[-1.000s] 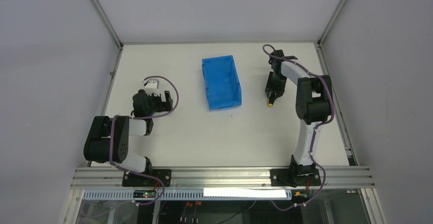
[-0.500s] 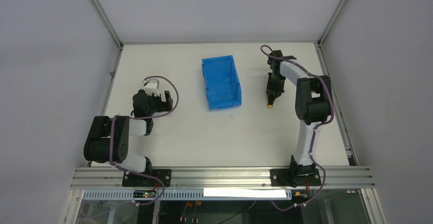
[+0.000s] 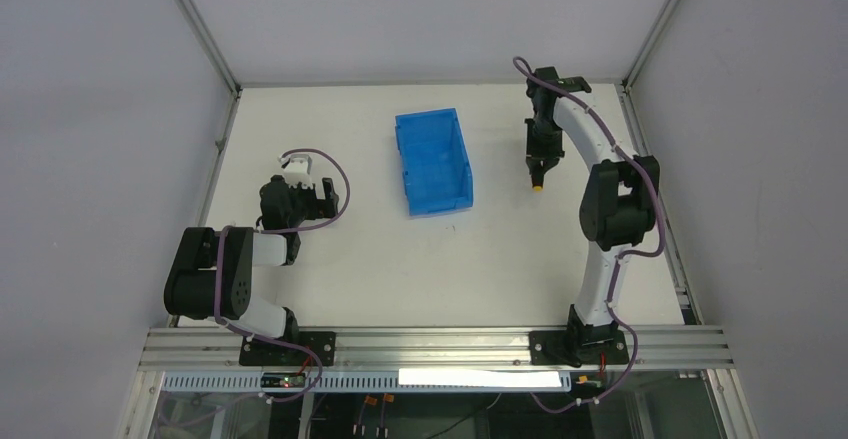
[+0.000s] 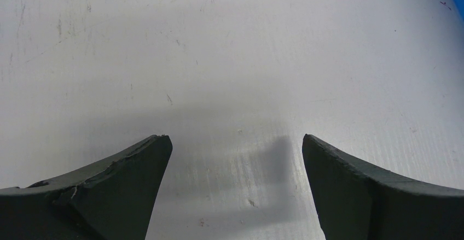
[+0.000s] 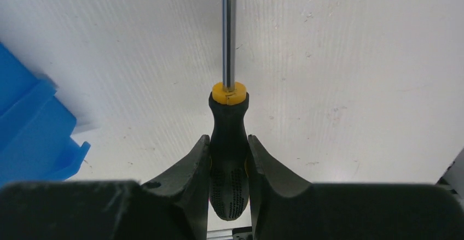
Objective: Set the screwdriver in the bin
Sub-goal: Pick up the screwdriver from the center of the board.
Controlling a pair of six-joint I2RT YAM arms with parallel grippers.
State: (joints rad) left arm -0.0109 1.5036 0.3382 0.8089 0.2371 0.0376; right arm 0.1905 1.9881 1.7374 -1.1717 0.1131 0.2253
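My right gripper (image 3: 538,167) is shut on the screwdriver (image 5: 228,136) and holds it off the table, to the right of the bin (image 3: 433,161). In the right wrist view both jaws clamp the black handle, and the thin metal shaft (image 5: 227,27) runs up past an orange collar. In the top view only the orange tip (image 3: 538,187) shows below the gripper. The bin is bright blue and stands at the middle back of the table; its corner shows at the left of the right wrist view (image 5: 33,136). My left gripper (image 4: 235,147) is open and empty, low over bare table at the left.
The white table (image 3: 450,269) is enclosed by grey side walls and a metal frame. An aluminium rail (image 3: 430,344) runs along the near edge by the arm bases.
My right arm has lifted and moved toward the back of the table, carrying the screwdriver with it. The left arm and the bin have not moved.
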